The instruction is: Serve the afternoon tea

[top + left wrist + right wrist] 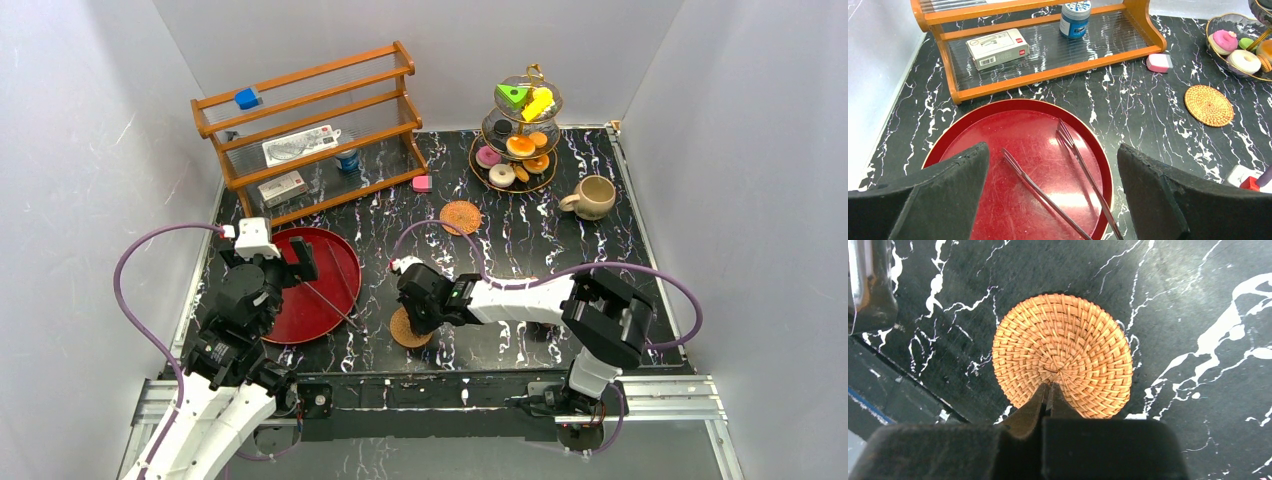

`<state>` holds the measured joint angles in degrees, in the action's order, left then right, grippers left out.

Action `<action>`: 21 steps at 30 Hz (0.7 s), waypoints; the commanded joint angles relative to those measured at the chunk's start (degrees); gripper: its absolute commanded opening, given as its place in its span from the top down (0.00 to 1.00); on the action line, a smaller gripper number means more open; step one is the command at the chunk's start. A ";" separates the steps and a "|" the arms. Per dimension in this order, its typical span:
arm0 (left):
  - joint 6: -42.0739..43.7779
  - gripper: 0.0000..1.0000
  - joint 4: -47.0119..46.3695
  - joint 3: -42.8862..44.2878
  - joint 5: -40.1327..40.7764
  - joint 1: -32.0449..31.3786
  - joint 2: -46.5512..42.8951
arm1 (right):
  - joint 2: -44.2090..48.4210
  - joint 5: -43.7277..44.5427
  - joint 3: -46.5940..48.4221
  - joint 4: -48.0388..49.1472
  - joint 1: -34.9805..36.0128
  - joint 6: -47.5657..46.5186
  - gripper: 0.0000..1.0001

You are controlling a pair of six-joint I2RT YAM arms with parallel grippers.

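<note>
White-and-black arms (520,298) trail purple cables (125,265) and end in black padded tool fingers (1158,195).

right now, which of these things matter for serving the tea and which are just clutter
For the tea: pastries, tiered stand, beige mug, far coaster, near coaster, likely the red tray and forks.
Just lying about: blue cube, pink block, white boxes, blue can, wooden rack.
</note>
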<state>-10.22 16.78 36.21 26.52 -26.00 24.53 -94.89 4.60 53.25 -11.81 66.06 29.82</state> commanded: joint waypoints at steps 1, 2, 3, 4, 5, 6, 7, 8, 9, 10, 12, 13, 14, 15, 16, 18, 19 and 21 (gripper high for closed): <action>0.37 0.04 -1.55 0.12 0.39 -0.19 -0.54 | -1.83 8.45 1.22 -5.20 -0.47 -1.07 1.00; 0.37 0.04 -1.37 0.17 0.38 -0.19 -0.44 | -1.75 8.91 1.22 -5.47 -0.57 -1.08 1.00; 0.33 0.04 -1.31 0.25 0.38 -0.19 -0.37 | -1.65 9.32 1.35 -5.72 -0.58 -1.20 1.00; 0.29 0.04 -1.24 0.25 0.35 -0.19 -0.37 | -1.55 9.65 1.38 -5.88 -0.66 -1.40 1.00; 0.24 0.04 -1.22 0.24 0.29 -0.19 -0.36 | -1.53 10.02 1.56 -5.86 -0.69 -1.57 1.00; 0.24 0.04 -1.22 0.23 0.28 -0.19 -0.36 | -1.45 10.44 1.57 -6.06 -0.76 -1.76 1.00; 0.27 0.04 -1.17 0.22 0.28 -0.19 -0.39 | -1.51 11.06 1.68 -6.41 -0.88 -1.74 1.00; 0.28 0.04 -1.15 0.24 0.27 -0.19 -0.37 | -1.59 11.65 1.83 -6.90 -1.13 -1.63 1.00; 0.24 0.04 -1.12 0.20 0.28 -0.19 -0.36 | -1.68 12.24 1.95 -7.55 -1.56 -1.38 1.00; 0.20 0.04 -0.98 0.26 0.26 -0.19 -0.36 | -1.77 12.69 2.02 -8.21 -2.12 -1.23 1.00; 0.15 0.04 -0.96 0.20 0.28 -0.19 -0.36 | -1.60 13.36 1.87 -9.10 -3.73 -1.09 1.00; 0.19 0.04 -0.95 0.26 0.19 -0.19 -0.32 | -1.42 13.62 1.71 -9.33 -4.66 -1.02 1.00; 0.20 0.04 -0.98 0.25 0.19 -0.19 -0.26 | -1.13 13.61 1.42 -9.39 -5.74 -0.93 1.00; 0.20 0.04 -1.03 0.27 0.17 -0.19 -0.23 | -0.83 13.50 1.11 -9.37 -6.79 -0.92 1.00; 0.20 0.04 -1.11 0.25 0.18 -0.19 -0.15 | -0.42 13.43 0.79 -9.37 -8.08 -0.94 1.00; 0.15 0.04 -1.05 0.33 0.07 -0.19 -0.02 | 0.22 13.48 0.13 -9.23 -10.73 -0.99 1.00; 0.19 0.04 -1.10 0.35 0.08 -0.19 0.01 | 0.67 13.78 -0.03 -9.19 -12.10 -1.05 1.00; 0.20 0.04 -1.11 0.29 0.15 -0.19 -0.14 | 1.20 14.05 -0.59 -8.63 -14.82 -1.52 1.00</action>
<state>-10.24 16.73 36.21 26.39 -26.00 24.51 -94.87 14.72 54.54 -16.51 56.12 29.61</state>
